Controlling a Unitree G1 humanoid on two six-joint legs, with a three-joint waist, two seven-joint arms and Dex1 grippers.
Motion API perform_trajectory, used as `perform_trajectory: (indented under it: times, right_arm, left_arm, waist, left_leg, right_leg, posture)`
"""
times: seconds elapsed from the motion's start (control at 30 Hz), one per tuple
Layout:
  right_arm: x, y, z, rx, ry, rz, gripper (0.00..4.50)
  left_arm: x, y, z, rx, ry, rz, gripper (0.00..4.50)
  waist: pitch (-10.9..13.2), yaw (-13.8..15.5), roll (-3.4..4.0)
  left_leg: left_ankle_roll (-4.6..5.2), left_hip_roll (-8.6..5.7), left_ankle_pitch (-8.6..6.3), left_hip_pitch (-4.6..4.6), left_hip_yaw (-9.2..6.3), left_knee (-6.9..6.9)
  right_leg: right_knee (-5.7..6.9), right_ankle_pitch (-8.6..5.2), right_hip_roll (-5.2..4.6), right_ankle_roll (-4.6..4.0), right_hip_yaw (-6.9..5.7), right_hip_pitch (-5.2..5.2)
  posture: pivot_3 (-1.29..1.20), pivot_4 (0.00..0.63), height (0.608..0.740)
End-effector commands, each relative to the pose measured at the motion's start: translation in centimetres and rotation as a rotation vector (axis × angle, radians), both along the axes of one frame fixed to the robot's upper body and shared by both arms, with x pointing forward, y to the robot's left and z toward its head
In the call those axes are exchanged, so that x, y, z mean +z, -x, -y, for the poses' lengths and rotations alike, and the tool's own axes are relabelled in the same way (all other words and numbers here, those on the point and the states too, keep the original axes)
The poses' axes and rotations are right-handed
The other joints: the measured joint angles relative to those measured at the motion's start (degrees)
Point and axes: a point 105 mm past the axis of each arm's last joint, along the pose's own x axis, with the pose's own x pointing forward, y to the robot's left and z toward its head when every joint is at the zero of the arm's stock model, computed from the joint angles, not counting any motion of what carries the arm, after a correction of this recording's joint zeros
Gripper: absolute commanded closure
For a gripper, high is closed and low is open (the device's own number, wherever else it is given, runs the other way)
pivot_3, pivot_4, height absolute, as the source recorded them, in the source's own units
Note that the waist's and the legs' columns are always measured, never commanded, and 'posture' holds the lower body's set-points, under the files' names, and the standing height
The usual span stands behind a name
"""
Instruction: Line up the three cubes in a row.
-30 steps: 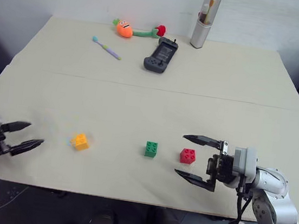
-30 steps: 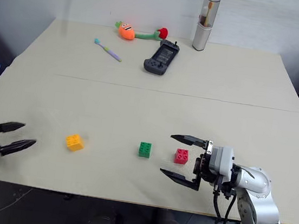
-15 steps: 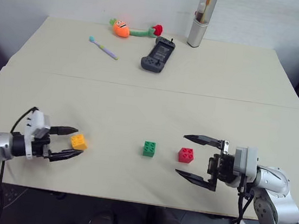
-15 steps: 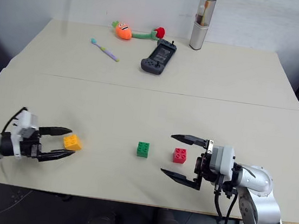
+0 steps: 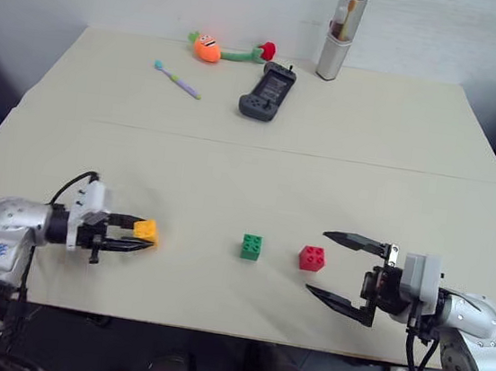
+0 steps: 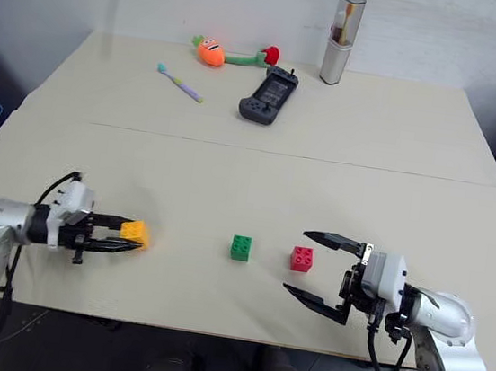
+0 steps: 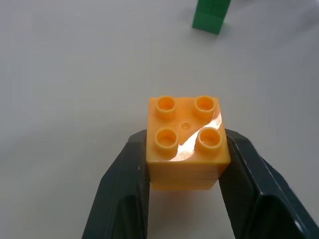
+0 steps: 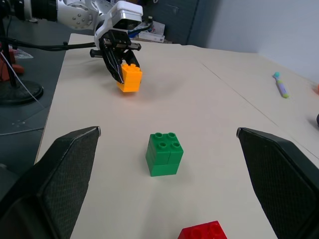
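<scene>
Yellow-orange cube (image 7: 187, 144) in L end effector (image 5: 138, 236).

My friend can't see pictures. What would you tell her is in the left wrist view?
A yellow-orange brick with four studs on top sits pinched between the left end effector's two black fingers, one on each side. It is over a pale table, and part of a green brick shows farther off, apart from it.
</scene>
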Motion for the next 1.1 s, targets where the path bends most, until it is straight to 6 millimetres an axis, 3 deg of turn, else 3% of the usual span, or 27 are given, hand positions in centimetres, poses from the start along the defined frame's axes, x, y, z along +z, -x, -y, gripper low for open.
perform_trajectory:
  times: [0.03,0.2,0.5,0.57,0.73,0.8,0.9,1.1]
  right_arm:
    - [1.1,0.2,0.3,-0.01,0.012,0.059,0.0]
    - [1.2,0.5,0.5,-0.023,0.019,0.056,0.0]
    - [1.2,0.9,0.8,-0.073,0.016,0.061,0.0]
    - [1.2,0.9,0.7,-0.074,0.013,0.059,0.0]
    - [1.5,1.1,1.3,-0.075,0.025,0.057,0.0]
    - [1.9,1.4,1.9,-0.076,0.04,0.048,0.0]
    - [2.1,2.1,4.6,-0.087,0.126,-0.004,0.0]
    - [2.6,1.8,8.8,-0.138,0.264,-0.064,0.0]
  left_arm:
    - [0.2,-0.5,2.0,-0.149,-0.038,0.037,3.0]
    - [-0.5,-2.3,3.6,-0.249,-0.086,0.032,3.0]
    - [-1.6,-2.6,3.8,-0.273,-0.091,-0.006,3.0]
    - [-1.8,-2.7,3.7,-0.263,-0.089,-0.012,2.28]
    - [-0.6,-2.5,1.6,-0.194,-0.083,0.034,0.92]
    - [0.3,-2.3,0.5,-0.15,-0.083,0.068,0.92]
    - [2.4,-1.3,-3.4,-0.005,-0.119,0.133,0.92]
    - [3.5,1.7,-6.3,0.133,-0.121,0.082,0.92]
  waist:
    - [0.0,0.5,0.0]
    - [0.0,0.47,0.0]
    - [0.0,0.67,0.0]
    - [0.0,0.64,0.0]
    - [0.0,0.43,0.0]
    - [0.0,0.38,0.0]
    - [0.01,0.25,0.01]
    - [0.02,0.52,0.07]
  left_leg:
    - [0.0,0.0,0.0,-0.01,0.01,0.02]
    - [-0.02,0.03,0.01,0.02,0.18,0.08]
    - [-0.01,0.05,0.0,0.0,0.14,0.17]
    - [0.0,0.05,0.0,0.0,0.13,0.19]
    - [0.0,0.06,0.0,0.0,0.14,0.18]
    - [0.0,0.08,0.0,-0.02,0.14,0.17]
    - [0.0,0.1,0.0,0.0,0.12,0.12]
    - [0.38,0.05,-0.19,0.09,0.12,0.02]
  right_leg:
    - [0.0,0.0,0.02,0.0,0.0,0.0]
    - [0.0,0.01,0.18,0.02,0.15,-0.04]
    - [0.01,0.01,0.15,0.03,0.13,-0.02]
    - [0.02,0.01,0.15,0.03,0.14,-0.02]
    - [0.03,0.01,0.17,0.03,0.14,-0.03]
    - [0.03,0.01,0.17,0.03,0.16,-0.06]
    - [0.0,0.01,0.16,0.03,0.17,-0.04]
    - [-0.05,0.01,0.02,0.03,0.22,0.04]
  posture:
    - [0.0,0.15,0.74]
    - [0.0,0.15,0.74]
    - [0.0,0.15,0.74]
    - [0.0,0.15,0.74]
    - [0.0,0.15,0.74]
    - [0.0,0.15,0.74]
    - [0.0,0.15,0.74]
    - [0.0,0.15,0.74]
